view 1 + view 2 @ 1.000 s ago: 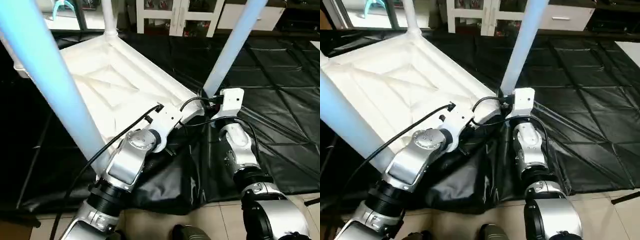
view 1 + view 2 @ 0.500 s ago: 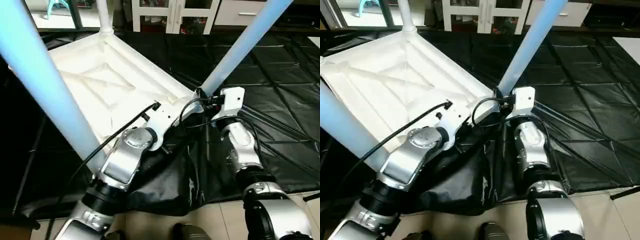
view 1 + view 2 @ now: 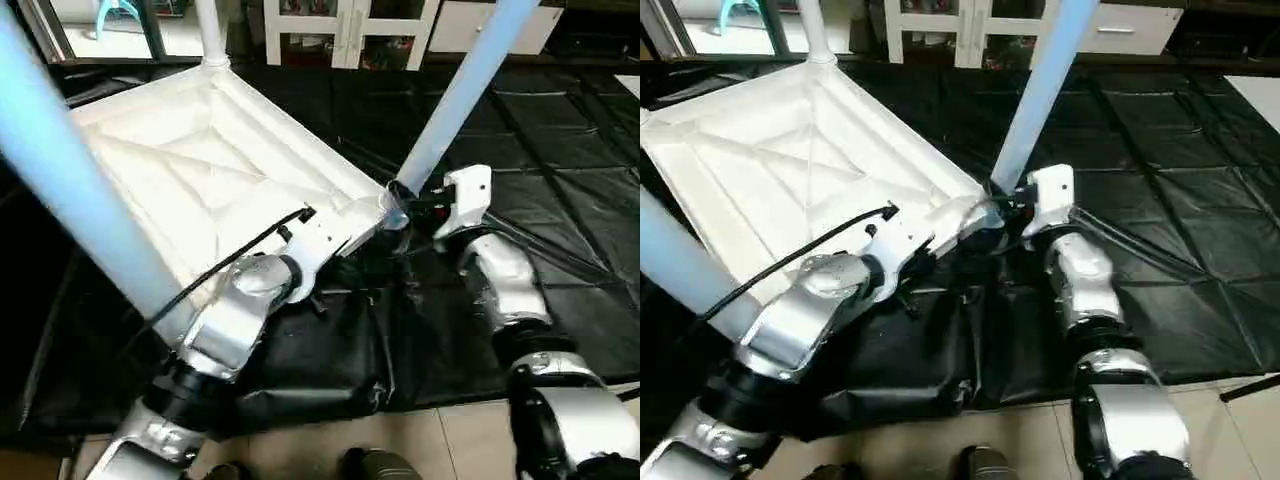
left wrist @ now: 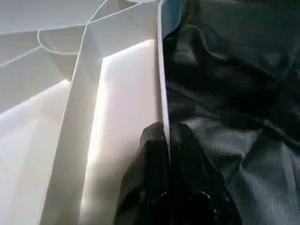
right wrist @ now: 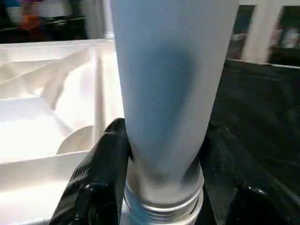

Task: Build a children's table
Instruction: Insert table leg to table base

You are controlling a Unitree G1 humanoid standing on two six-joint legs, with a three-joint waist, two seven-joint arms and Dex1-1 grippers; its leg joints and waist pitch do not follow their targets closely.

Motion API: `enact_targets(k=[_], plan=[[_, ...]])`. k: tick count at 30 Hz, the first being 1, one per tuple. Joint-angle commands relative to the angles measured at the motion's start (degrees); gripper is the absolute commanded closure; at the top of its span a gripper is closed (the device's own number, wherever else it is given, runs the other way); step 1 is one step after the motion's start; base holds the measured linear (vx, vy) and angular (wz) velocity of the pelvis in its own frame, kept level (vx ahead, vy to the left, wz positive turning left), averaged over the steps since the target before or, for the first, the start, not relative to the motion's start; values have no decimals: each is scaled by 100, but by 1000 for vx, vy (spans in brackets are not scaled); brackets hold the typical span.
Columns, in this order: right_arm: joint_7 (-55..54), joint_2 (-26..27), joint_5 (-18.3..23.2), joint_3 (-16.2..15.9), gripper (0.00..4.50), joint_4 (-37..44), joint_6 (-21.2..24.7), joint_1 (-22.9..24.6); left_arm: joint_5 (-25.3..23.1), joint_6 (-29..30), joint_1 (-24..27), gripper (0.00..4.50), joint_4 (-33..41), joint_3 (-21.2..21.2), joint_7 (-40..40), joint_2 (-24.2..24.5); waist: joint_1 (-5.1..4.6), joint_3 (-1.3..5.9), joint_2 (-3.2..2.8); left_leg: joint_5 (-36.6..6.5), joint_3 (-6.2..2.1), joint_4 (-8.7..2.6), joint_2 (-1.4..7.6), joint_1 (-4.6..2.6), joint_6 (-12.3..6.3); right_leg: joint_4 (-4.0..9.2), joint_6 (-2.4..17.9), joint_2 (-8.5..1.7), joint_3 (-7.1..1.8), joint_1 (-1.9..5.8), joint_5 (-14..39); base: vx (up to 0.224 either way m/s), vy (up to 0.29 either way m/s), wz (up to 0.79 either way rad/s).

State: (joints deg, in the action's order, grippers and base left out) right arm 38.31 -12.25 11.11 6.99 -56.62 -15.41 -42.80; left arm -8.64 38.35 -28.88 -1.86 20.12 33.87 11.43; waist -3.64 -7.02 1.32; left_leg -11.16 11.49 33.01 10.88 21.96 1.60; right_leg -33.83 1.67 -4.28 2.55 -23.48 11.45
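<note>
Straightened since before, leg [image 5: 168, 84] clamped between right gripper [image 5: 161, 154] fingers, left gripper [image 4: 168, 140] pinching top's rim [image 4: 161, 70]; needs seating in socket.

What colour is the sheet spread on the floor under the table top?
Black, with creases; the floor sheet shows best in the right eye view.
</note>
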Motion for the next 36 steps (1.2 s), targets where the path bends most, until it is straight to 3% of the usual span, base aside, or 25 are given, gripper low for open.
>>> enact_targets(k=[1,2,5,8,9,11,13,16,18,25,27,30,36], plan=[[890,-56,-41,-299,265,-191,585,201,256,-409,239,450,78,487,704,161,42,354,-27,147,-72,-265,290,-95,-1223,195,1996,-361,-244,300,-751,0,0,0],[1293,-209,14,-328,265,-110,723,192,305,-678,299,450,114,520,946,345,51,362,-7,71,-86,-260,273,-80,-1251,191,1969,-350,-239,331,-677,0,0,0],[2549,-715,78,-521,265,83,1175,247,629,-1404,521,450,287,509,1767,823,82,359,2,70,-84,-249,273,-94,-1293,183,1913,-327,-236,311,-578,0,0,0],[3420,-1162,17,-702,265,144,1399,316,750,-1753,651,450,303,568,2367,1288,129,364,1,270,-74,-229,283,-134,-1347,143,1922,-318,-237,269,-684,0,0,0],[3638,-1269,23,-726,265,143,1456,325,773,-1851,669,450,259,559,2487,1375,133,362,20,289,-62,-227,287,-148,-1358,141,1915,-314,-238,260,-687,0,0,0],[3881,-1376,45,-742,265,147,1566,337,840,-1917,692,450,221,521,2629,1431,192,365,-3,413,-60,-222,304,-178,-1355,126,1934,-316,-244,243,-699,0,0,0],[4641,-1698,80,-828,265,177,1923,400,1040,-2052,700,450,73,459,3040,1590,229,367,16,508,-52,-208,288,-190,-1348,113,1959,-299,-242,238,-727,0,0,0],[4953,-1837,41,-919,265,199,1956,454,1049,-2199,661,450,-39,480,3133,1651,309,345,36,382,-23,-206,314,-186,-1292,104,1914,-317,-254,230,-625,0,0,0],[5039,-1901,5,-950,265,199,1844,506,961,-2375,578,450,-199,482,3038,1611,327,352,76,264,-21,-206,312,-168,-1206,115,1858,-329,-256,238,-417,0,0,0],[4894,-1790,76,-802,265,359,1389,762,694,-2584,431,450,-511,424,2553,1391,355,318,83,-264,3,-240,317,-190,-887,208,1687,-345,-274,197,373,0,0,0],[4844,-1752,84,-772,265,409,1250,843,647,-2626,413,450,-555,400,2478,1359,355,289,63,-602,-8,-282,313,-202,-728,268,1565,-351,-262,193,906,0,0,0],[4679,-1640,145,-626,265,551,817,1096,531,-2758,327,450,-720,335,2258,1290,333,274,98,-1016,1,-315,317,-237,-529,343,1392,-367,-281,158,1414,0,0,0],[4291,-1490,278,-418,265,642,507,1385,470,-2852,270,450,-844,307,2194,1243,303,252,93,-1324,-13,-359,313,-240,-407,426,1170,-394,-299,118,1949,0,0,0]])
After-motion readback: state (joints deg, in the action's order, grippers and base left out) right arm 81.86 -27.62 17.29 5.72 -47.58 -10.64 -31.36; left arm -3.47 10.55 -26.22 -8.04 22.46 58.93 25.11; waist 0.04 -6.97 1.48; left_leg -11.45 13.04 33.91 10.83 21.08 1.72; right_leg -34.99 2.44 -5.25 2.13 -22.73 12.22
